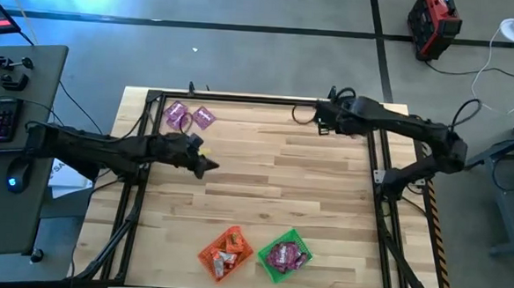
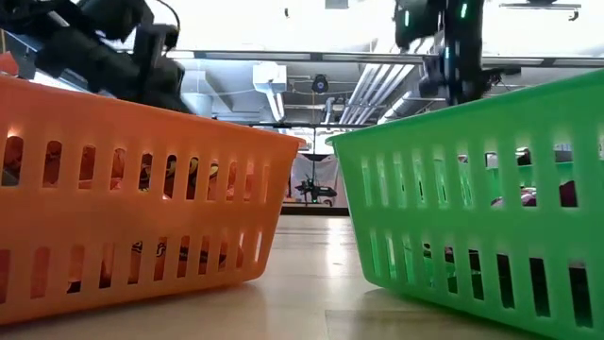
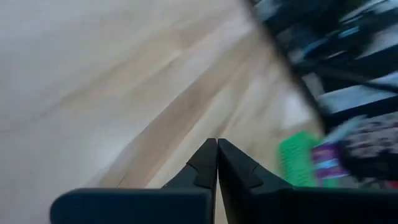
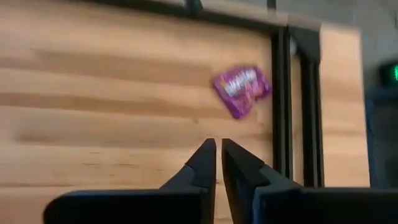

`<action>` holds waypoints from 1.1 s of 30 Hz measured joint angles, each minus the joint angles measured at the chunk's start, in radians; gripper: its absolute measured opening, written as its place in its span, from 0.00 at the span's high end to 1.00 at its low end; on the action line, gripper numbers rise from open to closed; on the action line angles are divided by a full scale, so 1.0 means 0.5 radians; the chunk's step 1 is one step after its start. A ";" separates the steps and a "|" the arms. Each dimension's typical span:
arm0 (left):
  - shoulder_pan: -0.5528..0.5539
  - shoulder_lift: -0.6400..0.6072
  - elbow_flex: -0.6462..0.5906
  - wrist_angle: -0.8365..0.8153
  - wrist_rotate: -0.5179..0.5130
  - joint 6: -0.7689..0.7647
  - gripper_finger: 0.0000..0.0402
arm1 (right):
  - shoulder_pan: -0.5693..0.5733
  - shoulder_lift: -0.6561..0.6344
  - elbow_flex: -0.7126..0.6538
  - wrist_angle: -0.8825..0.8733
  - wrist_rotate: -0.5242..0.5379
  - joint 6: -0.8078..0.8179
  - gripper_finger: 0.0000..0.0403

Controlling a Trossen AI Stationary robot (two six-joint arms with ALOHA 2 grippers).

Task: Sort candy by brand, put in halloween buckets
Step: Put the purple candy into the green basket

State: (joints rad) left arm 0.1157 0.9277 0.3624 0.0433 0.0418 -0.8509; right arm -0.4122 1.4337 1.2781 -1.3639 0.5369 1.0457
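1. Candy: three flat, shiny purple packets (image 1: 188,116) lie together on the bare wood at the far left corner of the bench (image 1: 307,200), just inside the black frame rail (image 1: 242,97). In the right wrist view one purple packet (image 4: 241,90) shows, lying close to a rail.
2. Orange bucket (image 1: 226,252): a slotted translucent basket at the near edge of the bench, holding orange-red packets. In the low view its slatted wall (image 2: 142,208) fills the left of the scene.
3. Green bucket (image 1: 285,255): the same size, just right of the orange one, holding purple packets. The low view shows a narrow gap of wood between the two walls, the green wall (image 2: 472,198) on the right.
4. Left tool (image 1: 205,165): over the left-centre of the bench, near the purple packets but apart from them; its fingers (image 3: 205,165) are pressed together with nothing between them.
5. Right tool (image 1: 322,116): at the far edge, right of centre, beside the rail; its fingers (image 4: 205,163) are nearly touching and hold nothing.
6. Open room: the middle of the bench is bare wood, with a purple packet at the far right corner, bounded by the black rails on all sides.
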 joint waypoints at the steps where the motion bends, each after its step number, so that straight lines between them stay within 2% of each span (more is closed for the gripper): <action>1: 0.010 -0.019 0.000 0.083 0.020 0.042 0.99 | -0.106 0.015 -0.076 0.069 -0.082 -0.080 0.96; 6: 0.063 -0.114 0.002 0.333 0.152 0.183 1.00 | -0.524 0.064 -0.458 0.514 -0.303 -0.295 0.99; 12: 0.186 -0.169 0.001 0.330 0.151 0.183 1.00 | -0.895 0.068 -0.760 1.083 -0.348 -0.261 1.00; 15: 0.258 -0.169 0.001 0.337 0.151 0.135 1.00 | -1.005 0.068 -0.873 1.230 -0.364 -0.190 1.00; 23: 0.399 -0.169 0.001 0.341 0.151 0.156 1.00 | -1.145 0.125 -1.017 1.508 -0.349 -0.119 1.00; 29: 0.464 -0.169 0.001 0.342 0.169 0.152 1.00 | -1.100 0.226 -1.025 1.525 -0.201 -0.039 1.00; 33: 0.464 -0.169 0.001 0.342 0.169 0.138 1.00 | -1.085 0.257 -1.025 1.512 -0.177 -0.053 1.00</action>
State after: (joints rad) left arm 0.3477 0.8433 0.3630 0.2142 0.1263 -0.7817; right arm -0.9547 1.5623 0.7654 -0.6078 0.4483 1.0193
